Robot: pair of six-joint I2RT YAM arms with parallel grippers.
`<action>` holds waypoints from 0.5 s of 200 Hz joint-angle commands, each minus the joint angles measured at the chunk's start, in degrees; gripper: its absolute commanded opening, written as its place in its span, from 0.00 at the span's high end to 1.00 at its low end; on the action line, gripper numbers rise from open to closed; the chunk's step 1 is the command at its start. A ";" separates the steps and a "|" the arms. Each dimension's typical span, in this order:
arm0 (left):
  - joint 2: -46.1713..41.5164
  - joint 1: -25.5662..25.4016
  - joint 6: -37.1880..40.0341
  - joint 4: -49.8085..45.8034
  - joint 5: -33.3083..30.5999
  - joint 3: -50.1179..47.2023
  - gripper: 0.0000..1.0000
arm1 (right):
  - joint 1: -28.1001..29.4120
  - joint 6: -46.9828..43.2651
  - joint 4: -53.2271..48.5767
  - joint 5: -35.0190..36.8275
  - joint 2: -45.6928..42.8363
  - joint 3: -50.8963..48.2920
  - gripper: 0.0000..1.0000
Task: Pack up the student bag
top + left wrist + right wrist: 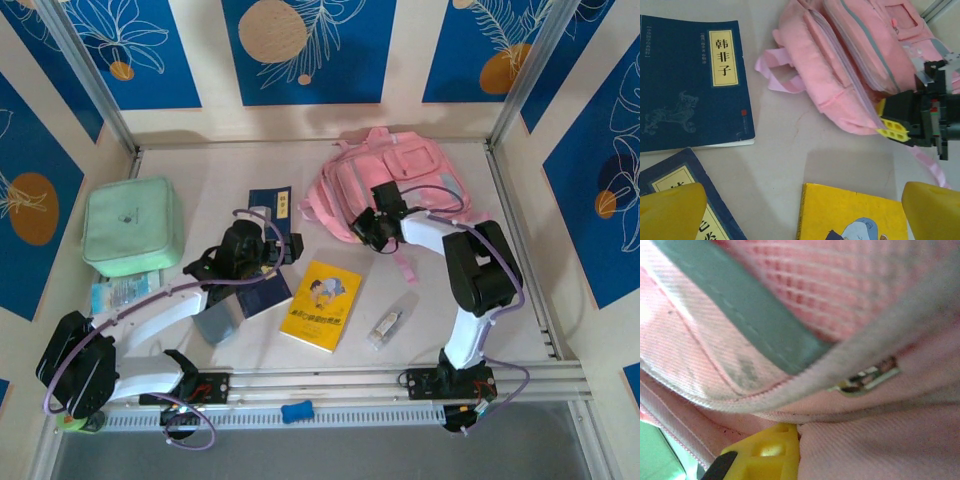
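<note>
The student bag (400, 180) is a pink backpack lying flat at the back right of the table, its top towards the left. My right gripper (362, 228) is at the bag's near left corner, shut on a fold of its pink fabric. In the right wrist view one yellow finger (767, 452) presses against the cloth (865, 440), with a zip pull (867, 380) just above; the other finger is hidden by fabric. The left wrist view shows the bag (840, 65) with those yellow fingertips (892, 129) at its edge. My left gripper (802, 215) hangs open over the books.
A blue book (270, 203) lies left of the bag, a second blue book (265, 292) and a yellow book (322, 305) nearer the arms. A mint-green soft case (132, 225) sits at far left. A small clear tube (388, 325) lies near the right arm.
</note>
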 commanded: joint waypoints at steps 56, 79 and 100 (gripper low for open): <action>1.05 -0.48 -2.22 -1.76 1.26 4.58 0.01 | 6.42 2.84 3.94 0.11 -1.62 2.48 0.82; 1.21 -0.57 -2.79 -1.25 2.52 4.62 0.01 | 5.41 0.05 2.38 0.47 -7.68 -0.91 0.61; 2.30 -1.02 -3.14 -0.99 4.15 5.48 0.01 | 3.25 -3.27 -0.81 -0.90 -13.69 -3.54 0.45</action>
